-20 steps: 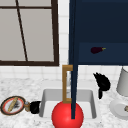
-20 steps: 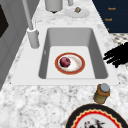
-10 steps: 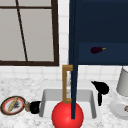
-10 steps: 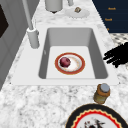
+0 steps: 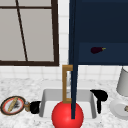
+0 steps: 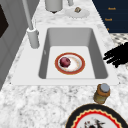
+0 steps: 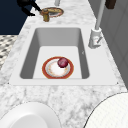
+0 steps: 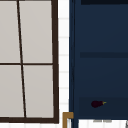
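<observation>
My right hand [image 5: 100, 96] hangs over the right end of the sink [image 5: 45, 100], fingers pointing left over it and thumb pointing down, holding nothing. In the left side view it [image 6: 116, 55] floats by the sink's front rim with fingers spread toward the basin. My left hand [image 5: 35, 107] stays beside a small brown jar [image 5: 27, 106] left of the sink, fingers loosely extended toward the jar [image 7: 45, 15] in the right side view [image 7: 27, 6]. A red-rimmed plate [image 6: 77, 67] with a dark red ball [image 6: 65, 62] lies in the basin.
An open navy cabinet [image 5: 100, 30] holds an eggplant [image 5: 97, 50]; its door [image 5: 73, 75] stands edge-on with a brass handle [image 5: 65, 83]. A red sphere [image 5: 67, 116] sits low at the front. A patterned plate [image 5: 12, 105], a white plate [image 5: 118, 108], a grey canister [image 5: 123, 82] and the faucet [image 6: 31, 30] are around the sink.
My right hand has come down from just under the cabinet to the sink's right end. The left hand has not moved.
</observation>
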{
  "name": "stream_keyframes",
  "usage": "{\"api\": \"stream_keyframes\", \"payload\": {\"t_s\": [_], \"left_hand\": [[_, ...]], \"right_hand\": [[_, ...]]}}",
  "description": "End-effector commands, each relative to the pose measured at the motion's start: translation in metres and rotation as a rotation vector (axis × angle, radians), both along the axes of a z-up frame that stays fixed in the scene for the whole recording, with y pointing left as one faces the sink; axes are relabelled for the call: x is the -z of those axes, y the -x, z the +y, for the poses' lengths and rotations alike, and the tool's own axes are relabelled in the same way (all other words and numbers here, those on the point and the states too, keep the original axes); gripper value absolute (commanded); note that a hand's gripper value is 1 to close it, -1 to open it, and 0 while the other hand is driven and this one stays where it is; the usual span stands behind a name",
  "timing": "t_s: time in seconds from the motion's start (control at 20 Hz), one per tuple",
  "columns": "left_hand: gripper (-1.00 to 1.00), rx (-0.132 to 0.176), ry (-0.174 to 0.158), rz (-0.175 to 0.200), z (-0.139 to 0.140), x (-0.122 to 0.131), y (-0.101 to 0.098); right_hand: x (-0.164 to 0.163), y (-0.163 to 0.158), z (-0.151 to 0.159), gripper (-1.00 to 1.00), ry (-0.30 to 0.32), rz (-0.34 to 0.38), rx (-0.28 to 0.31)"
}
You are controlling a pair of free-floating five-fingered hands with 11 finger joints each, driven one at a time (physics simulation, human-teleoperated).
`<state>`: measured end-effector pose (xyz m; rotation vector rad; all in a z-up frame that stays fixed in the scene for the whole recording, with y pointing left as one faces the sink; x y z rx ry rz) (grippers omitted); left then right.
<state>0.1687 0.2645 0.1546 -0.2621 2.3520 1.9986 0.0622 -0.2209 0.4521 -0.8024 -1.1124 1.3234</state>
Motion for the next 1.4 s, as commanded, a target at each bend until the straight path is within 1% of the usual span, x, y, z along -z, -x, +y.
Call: {"api": "stream_keyframes", "payload": {"t_s": [0.0,0.1,0.15,0.25,0.35,0.4,0.5,0.55,0.75,1.0,1.15,1.25,1.35], "left_hand": [[0.0,0.0,0.0,0.0,0.0,0.0,0.0],[0.0,0.0,0.0,0.0,0.0,0.0,0.0],[0.0,0.0,0.0,0.0,0.0,0.0,0.0],[0.0,0.0,0.0,0.0,0.0,0.0,0.0],[0.0,0.0,0.0,0.0,0.0,0.0,0.0],[0.0,0.0,0.0,0.0,0.0,0.0,0.0],[0.0,0.0,0.0,0.0,0.0,0.0,0.0],[0.0,0.0,0.0,0.0,0.0,0.0,0.0],[0.0,0.0,0.0,0.0,0.0,0.0,0.0],[0.0,0.0,0.0,0.0,0.0,0.0,0.0],[0.0,0.0,0.0,0.0,0.0,0.0,0.0],[0.0,0.0,0.0,0.0,0.0,0.0,0.0],[0.0,0.0,0.0,0.0,0.0,0.0,0.0]], "right_hand": [[0.01,0.007,0.006,-1.0,0.015,0.042,-0.022],[0.011,0.01,0.007,-1.0,0.004,0.032,-0.024],[0.009,0.008,0.006,-1.0,0.007,0.03,-0.011],[0.012,0.009,0.005,-1.0,0.002,0.049,-0.007],[0.022,0.01,0.006,-1.0,0.001,0.085,-0.008],[0.027,0.011,0.007,-1.0,0.015,0.089,-0.003],[0.032,0.01,0.011,-1.0,0.024,0.072,-0.002],[0.032,0.009,0.013,-1.0,0.017,0.056,0.002],[0.043,0.007,0.024,-1.0,0.027,0.058,0.011],[0.041,0.007,0.022,-1.0,0.014,0.061,-0.001],[0.041,0.003,0.025,-1.0,0.015,0.099,-0.002],[0.041,0.0,0.026,-1.0,0.013,0.07,0.005],[0.043,-0.009,0.028,-1.0,0.014,0.07,0.004]]}}
